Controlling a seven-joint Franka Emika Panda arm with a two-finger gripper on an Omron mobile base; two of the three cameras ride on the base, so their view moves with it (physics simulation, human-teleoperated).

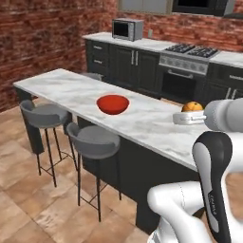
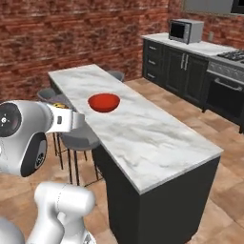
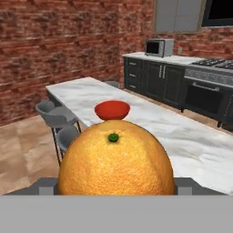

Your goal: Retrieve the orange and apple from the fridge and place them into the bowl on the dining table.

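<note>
I am carrying the orange (image 3: 116,157), pinched between the two sides of my end effector (image 1: 190,117); in the hand view the fruit sits right against the lens with its green stem dot facing the camera, and a grey finger block shows on either side of it. My jaws stand wide because the fruit is wide, not because they are free.

What matters now is where the red bowl (image 1: 113,104) lies from the orange. In the left base view the bowl stands on the marble table (image 1: 152,126) well to the left of my end effector, toward the far end near the grey stools (image 1: 92,137). In the hand view it sits straight ahead, just above the top of the orange, so my hand is already aimed along the table's long axis at it. The bowl looks empty.

I judge the next move to be a forward reach along that line until the orange hangs over the bowl, then a lowering and a release. The apple and the fridge I cannot place from here.
</note>
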